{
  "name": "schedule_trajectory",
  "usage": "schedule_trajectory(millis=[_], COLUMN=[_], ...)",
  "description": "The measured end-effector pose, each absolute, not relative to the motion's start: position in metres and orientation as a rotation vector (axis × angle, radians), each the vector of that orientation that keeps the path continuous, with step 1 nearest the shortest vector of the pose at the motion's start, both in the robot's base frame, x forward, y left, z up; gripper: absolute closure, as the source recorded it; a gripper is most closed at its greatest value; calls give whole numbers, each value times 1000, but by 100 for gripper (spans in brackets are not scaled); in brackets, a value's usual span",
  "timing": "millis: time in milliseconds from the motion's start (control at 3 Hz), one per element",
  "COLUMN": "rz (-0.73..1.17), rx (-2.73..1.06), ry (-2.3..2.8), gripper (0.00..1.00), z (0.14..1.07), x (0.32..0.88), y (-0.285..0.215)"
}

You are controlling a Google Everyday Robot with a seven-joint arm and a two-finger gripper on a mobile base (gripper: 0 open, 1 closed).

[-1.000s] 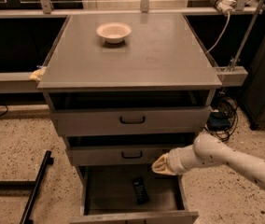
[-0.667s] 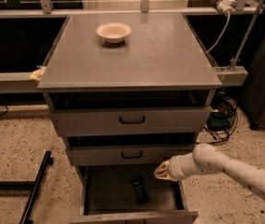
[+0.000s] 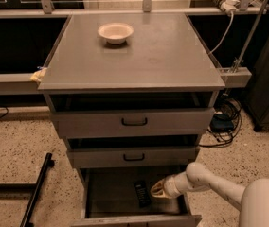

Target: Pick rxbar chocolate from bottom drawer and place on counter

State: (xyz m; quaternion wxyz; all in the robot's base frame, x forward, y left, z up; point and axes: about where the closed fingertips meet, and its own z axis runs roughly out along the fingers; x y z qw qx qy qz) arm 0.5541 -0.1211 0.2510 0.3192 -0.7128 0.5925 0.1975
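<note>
Speckled beige floor (image 3: 11,148), tangled black cables (image 3: 225,126) at right, metal rail (image 3: 25,13) behind.

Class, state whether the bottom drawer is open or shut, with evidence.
Open: the bottom drawer is pulled out, its floor exposed, the rxbar chocolate lying inside, the gripper just right of it.

Lab/workshop, grey metal drawer cabinet (image 3: 172,123) w/ worktop (image 3: 163,60), speckled floor (image 3: 11,150), loose cables (image 3: 225,126), gripper (image 3: 157,190) over open bottom drawer (image 3: 108,197)
</note>
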Motion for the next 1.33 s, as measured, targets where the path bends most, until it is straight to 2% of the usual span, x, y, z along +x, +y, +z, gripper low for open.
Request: schedule_trajectory(millis=[667,1000,1333], rz=[526,534,547], rx=[-1872,-1885,-1900], ry=[1564,1560,1558], gripper=[100,92,68], z=[227,212,195], x=[551,550,552], y=[-122,-123,-125])
